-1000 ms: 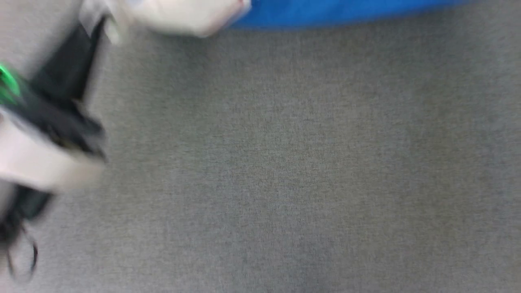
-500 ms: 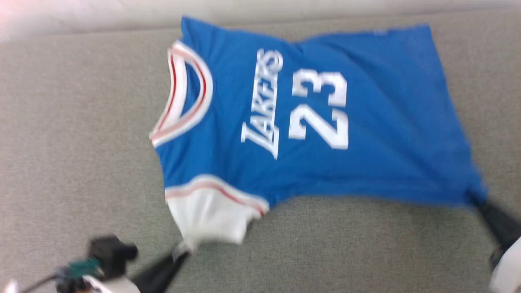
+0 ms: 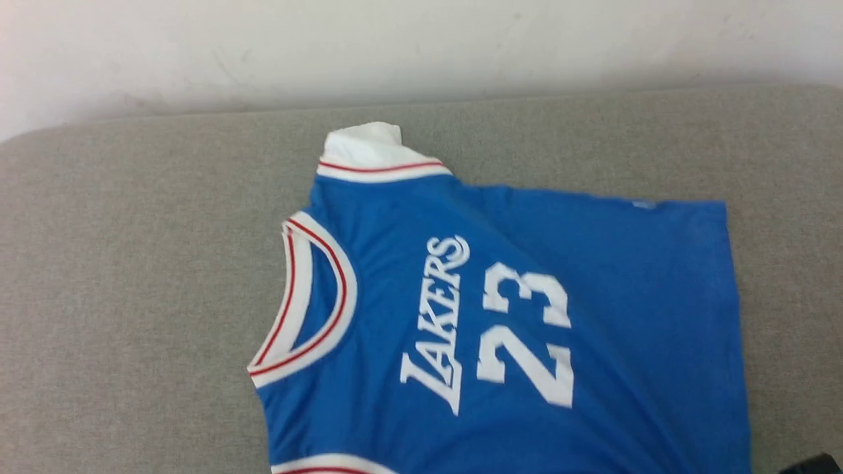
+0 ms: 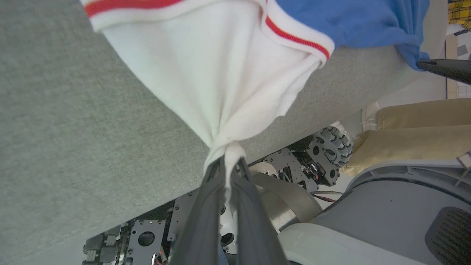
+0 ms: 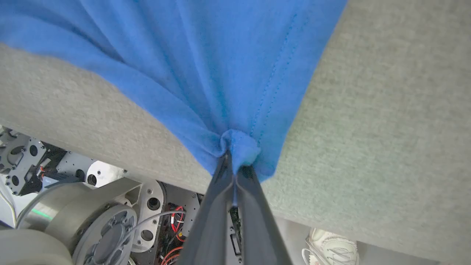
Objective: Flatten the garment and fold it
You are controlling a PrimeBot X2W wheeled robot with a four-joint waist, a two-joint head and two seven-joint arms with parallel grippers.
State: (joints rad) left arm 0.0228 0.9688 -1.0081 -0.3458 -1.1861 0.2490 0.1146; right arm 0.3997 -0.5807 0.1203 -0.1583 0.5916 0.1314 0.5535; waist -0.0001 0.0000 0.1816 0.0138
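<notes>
garment (image 3: 625, 276): blue, spread face-up | left claw (image 4: 227, 162): pinching white sleeve (image 4: 220, 73) | right claw (image 5: 233, 162): pinching blue corner (image 5: 239, 141)

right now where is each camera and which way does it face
head view: on the head, looking down at the jersey on the grey cushion
left wrist view: along the left fingers shut on the white sleeve; wheeled base beyond
right wrist view: along the right fingers pinching a blue corner
all three share the jersey
</notes>
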